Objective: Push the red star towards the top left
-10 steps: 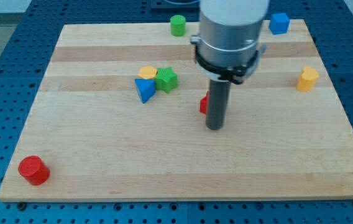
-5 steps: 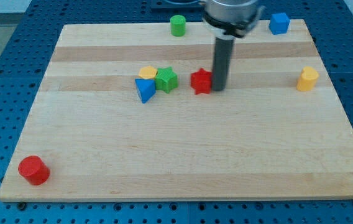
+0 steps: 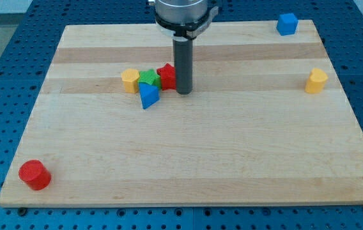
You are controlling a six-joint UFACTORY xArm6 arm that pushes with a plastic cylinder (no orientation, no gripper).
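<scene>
Our arm carries no gripper, so nothing opens or closes; my tip [image 3: 183, 92] rests on the bench [image 3: 188, 160] with the red star [image 3: 166, 76] touching its left side. Just beyond the star to the view's left sits the green block [image 3: 147, 78], then the yellow block [image 3: 130, 81], all three packed in a row. The blue triangular block [image 3: 147, 96] lies below the green one, left of my tip. Well apart from us: a yellow block [image 3: 316, 81] at right, a blue cube [image 3: 287, 23] at top right, a red cylinder [image 3: 34, 174] at bottom left.
</scene>
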